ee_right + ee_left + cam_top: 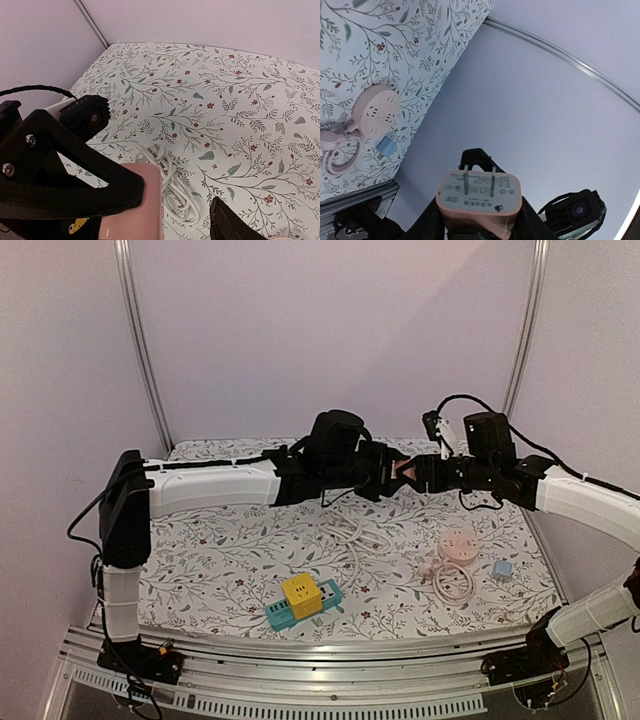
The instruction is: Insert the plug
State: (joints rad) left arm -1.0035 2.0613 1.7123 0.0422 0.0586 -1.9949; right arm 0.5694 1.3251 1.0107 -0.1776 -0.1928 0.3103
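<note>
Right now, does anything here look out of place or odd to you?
Only the pink plug stands out: the left gripper holds it in mid-air, the right gripper open around it, up above the pink round socket and the yellow socket cube on the table. Nothing looks spilled or broken.

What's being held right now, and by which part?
The left gripper holds a pink plug by the sides of its body, prongs exposed.

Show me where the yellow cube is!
In the top view the yellow cube sits on the teal strip at the table's near edge, left of the pink round socket.
</note>
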